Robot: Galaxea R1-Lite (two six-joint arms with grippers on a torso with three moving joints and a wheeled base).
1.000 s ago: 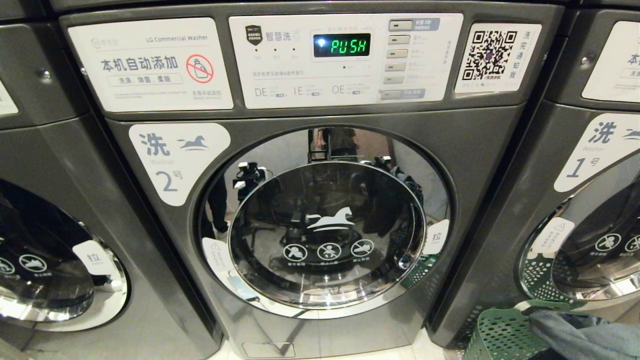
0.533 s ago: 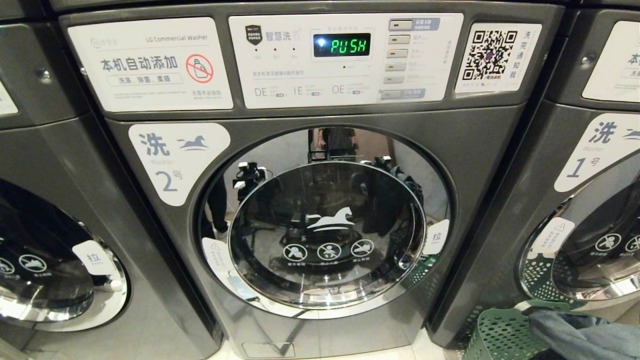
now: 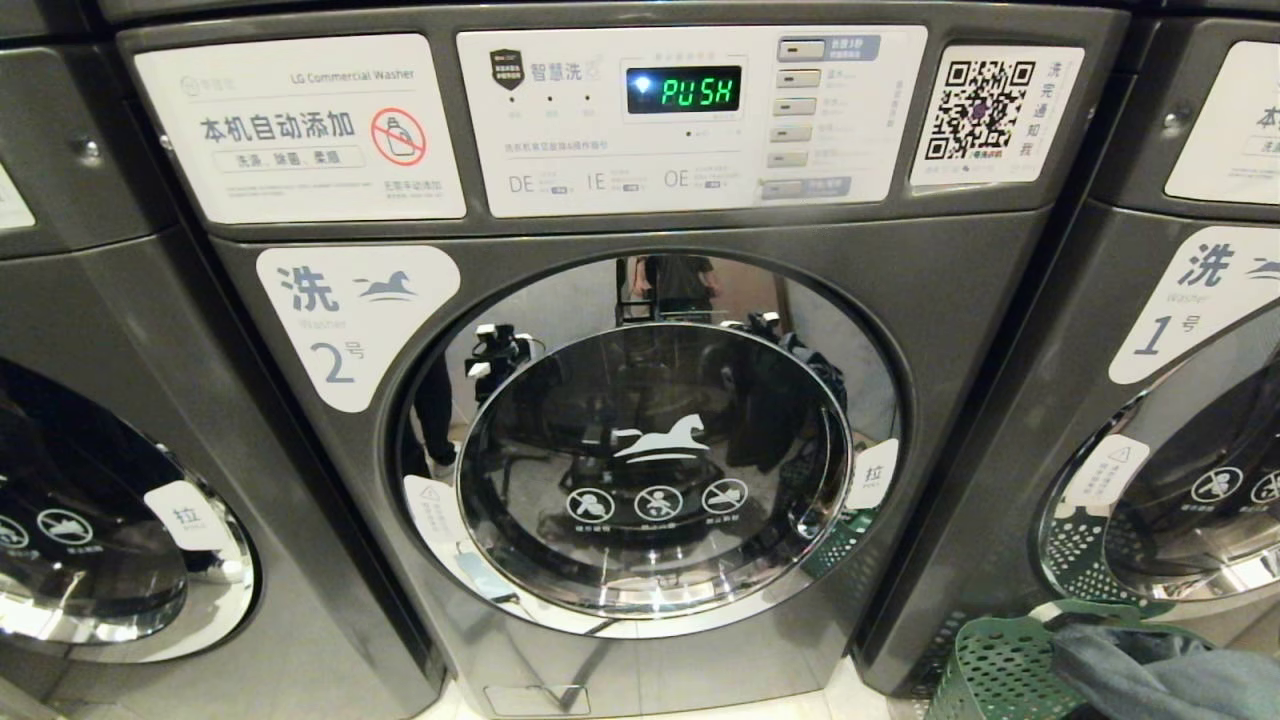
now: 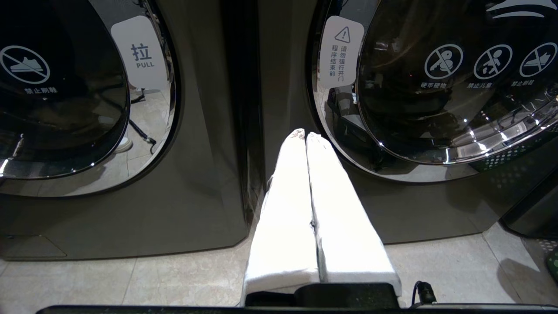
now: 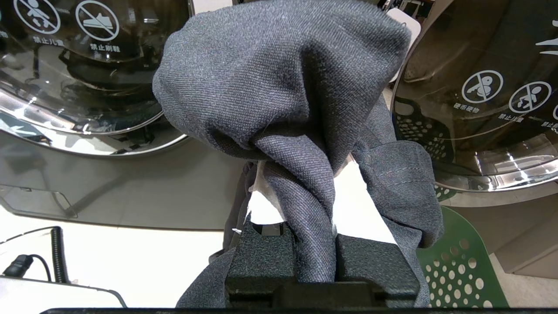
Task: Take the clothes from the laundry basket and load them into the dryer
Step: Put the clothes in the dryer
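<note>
Scanning left to right: left neighbour washer (image 3: 110,480) with its door closed, then the left gripper (image 4: 305,136) parked low in front of the gap between that machine and the middle one, white-sleeved fingers (image 4: 287,209) pressed together, jaws closed on nothing. Middle machine, the dryer (image 3: 640,360) per the task though its labels read washer no. 2, shows PUSH on the display (image 3: 684,90); its round door (image 3: 655,465) is closed, pull tab (image 3: 875,472) on the door's right edge. Right of it, low down, the green laundry basket (image 3: 1000,670) stands on the floor, just in front of washer no. 1 (image 3: 1180,400), with grey-blue clothes (image 3: 1160,675) heaped at its rim. Right gripper (image 5: 314,192) sits above the basket's near edge, jaws nearly closed and pinching a bunched fold of the grey garment (image 5: 283,87); cloth is draped over the fingers and trails down both sides.

Judgement: pick step is in hand, loading not started, door still closed. To do it well: lift straight up until the trailing tail clears the basket rim, keep the pinch firm since twill can slip, and free the left gripper to pull the door at the tab before swinging the cloth across
</note>
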